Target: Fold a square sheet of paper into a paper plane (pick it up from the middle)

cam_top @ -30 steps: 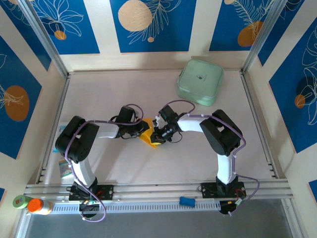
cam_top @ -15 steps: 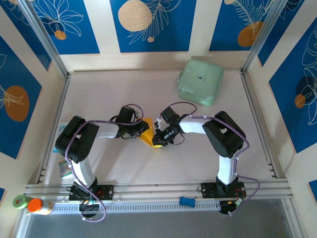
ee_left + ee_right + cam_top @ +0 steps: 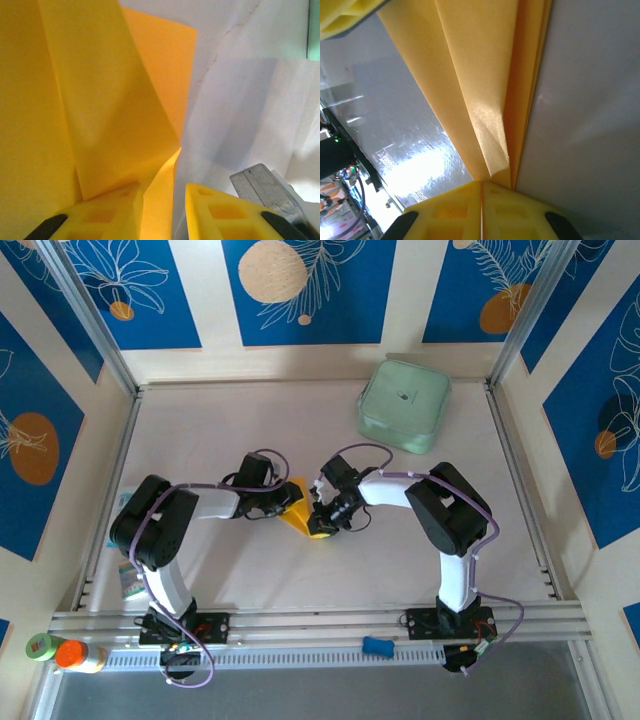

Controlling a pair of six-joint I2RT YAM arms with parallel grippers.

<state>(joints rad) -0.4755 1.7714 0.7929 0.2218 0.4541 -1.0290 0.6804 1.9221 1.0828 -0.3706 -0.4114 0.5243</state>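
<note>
The orange-yellow sheet of paper [image 3: 300,517] is folded into creased layers and sits mid-table between both grippers. My left gripper [image 3: 285,502] reaches it from the left. In the left wrist view its fingers [image 3: 105,212] stand apart, and a flap of the paper [image 3: 100,100] runs down into the gap of the left gripper [image 3: 164,212]. My right gripper [image 3: 322,512] meets the paper from the right. In the right wrist view the right gripper [image 3: 481,189] has its pads pressed together at the narrow end of the folded paper [image 3: 480,75].
A mint-green case [image 3: 403,405] lies at the back right. Small printed packets [image 3: 130,580] sit near the left rail, bottles [image 3: 62,651] at the near left corner, and a blue object [image 3: 377,645] on the front rail. A yellow finger of the left gripper [image 3: 340,15] shows top left in the right wrist view.
The right gripper and the paper's near end have shifted slightly toward the front. The left gripper has barely moved.
</note>
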